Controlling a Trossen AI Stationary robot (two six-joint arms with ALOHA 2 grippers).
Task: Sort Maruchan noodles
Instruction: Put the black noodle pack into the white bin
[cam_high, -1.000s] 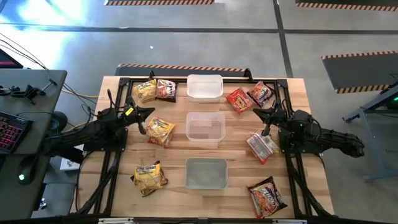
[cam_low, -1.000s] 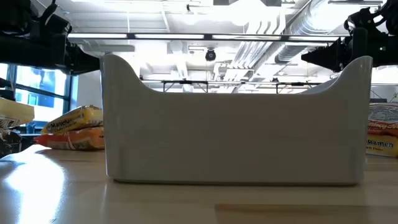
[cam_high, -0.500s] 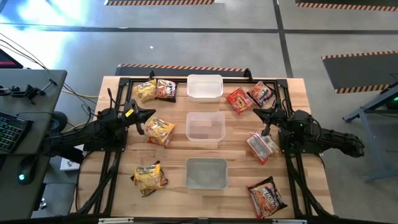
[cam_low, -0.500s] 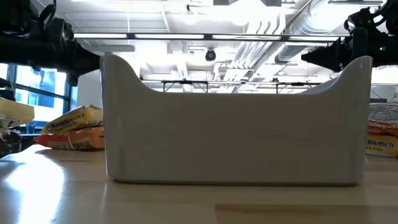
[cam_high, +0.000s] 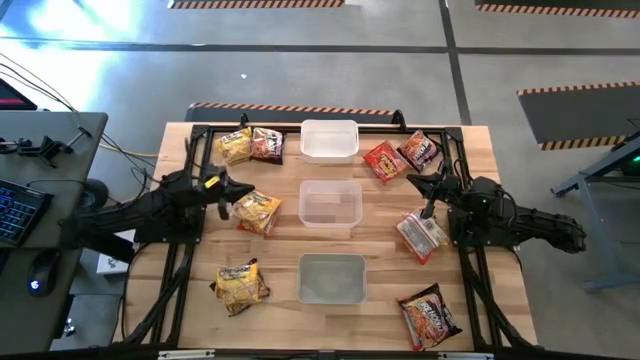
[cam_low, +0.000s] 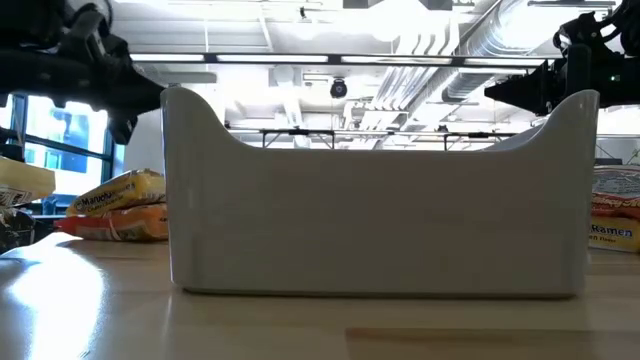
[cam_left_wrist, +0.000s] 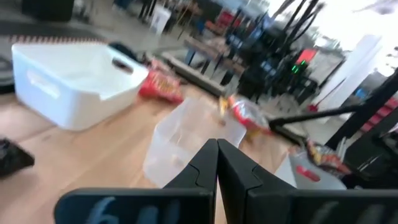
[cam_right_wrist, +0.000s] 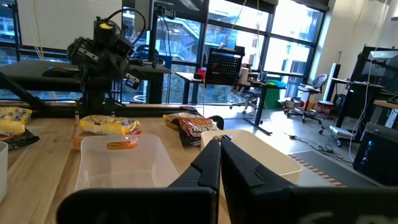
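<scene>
Maruchan noodle packets lie flat on the wooden table. On the left are yellow ones (cam_high: 232, 147), (cam_high: 256, 210), (cam_high: 240, 283) and a dark one (cam_high: 267, 145). On the right are a red one (cam_high: 383, 161), a dark red one (cam_high: 419, 149), a pale one (cam_high: 422, 233) and a dark one (cam_high: 430, 313). My left gripper (cam_high: 226, 196) hovers shut just left of the middle yellow packet, its fingers together in the left wrist view (cam_left_wrist: 217, 155). My right gripper (cam_high: 420, 190) hovers shut above the pale packet, its fingers together (cam_right_wrist: 219, 149). Neither holds anything.
Three plastic tubs stand in a row down the table's middle: far (cam_high: 329, 139), middle (cam_high: 330, 205), near (cam_high: 332, 277). The near tub (cam_low: 375, 200) fills the low view. A black frame runs along the table edges (cam_high: 190, 140). A desk with a keyboard (cam_high: 20, 210) stands to the left.
My left gripper has rolled about the line it points along while staying shut and in about the same place beside the middle yellow packet. The packets and tubs have not moved.
</scene>
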